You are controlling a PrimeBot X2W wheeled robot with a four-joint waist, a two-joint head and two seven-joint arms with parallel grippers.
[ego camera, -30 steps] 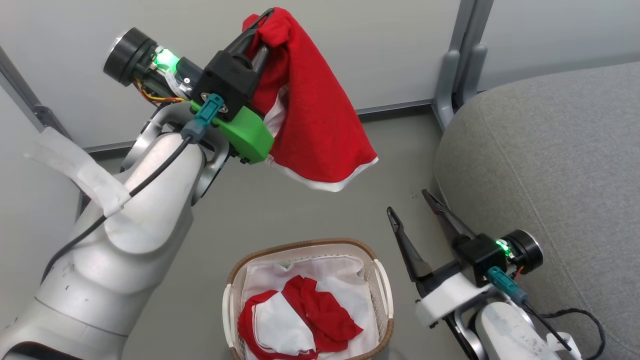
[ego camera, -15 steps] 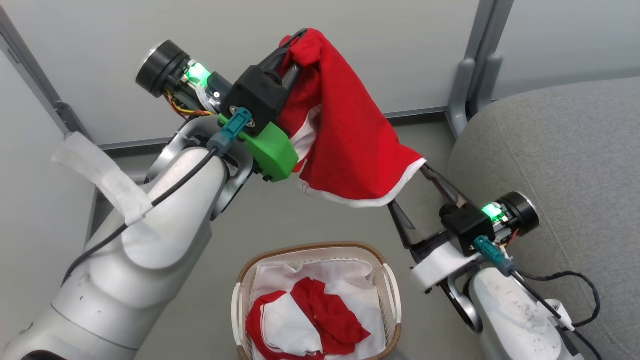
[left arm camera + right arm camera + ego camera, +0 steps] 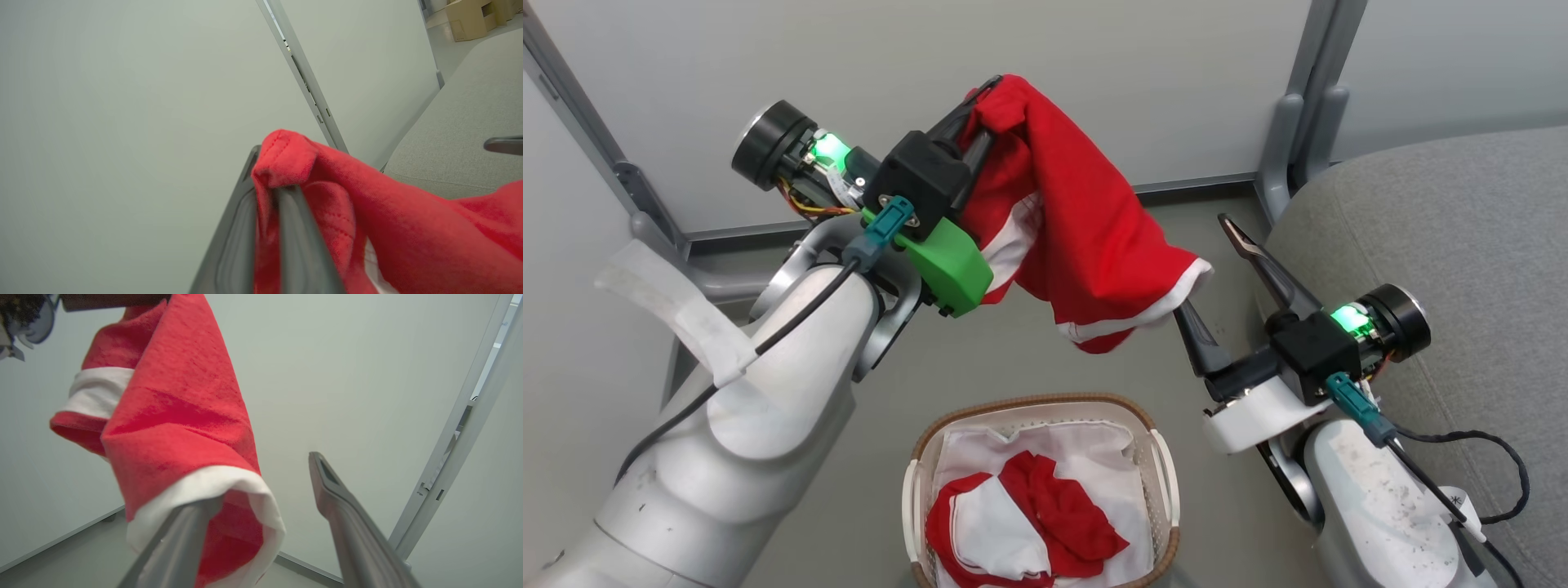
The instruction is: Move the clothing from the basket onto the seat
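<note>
Left hand [image 3: 980,114] clamped shut on a bunched corner of the red garment [image 3: 1086,229], held high above and behind the basket [image 3: 1152,441] so the cloth hangs clear of its rim. Right hand [image 3: 1205,265], jaws spread wide, is up and right of the basket with one finger inside the white-trimmed hem, probably to catch the low end. More red-and-white clothing [image 3: 1045,506] lies in the basket; the grey seat [image 3: 1437,245] stands right of the basket, its rounded edge just beside the right hand, so the rightward path looks open, partition post [image 3: 1290,122] aside.
</note>
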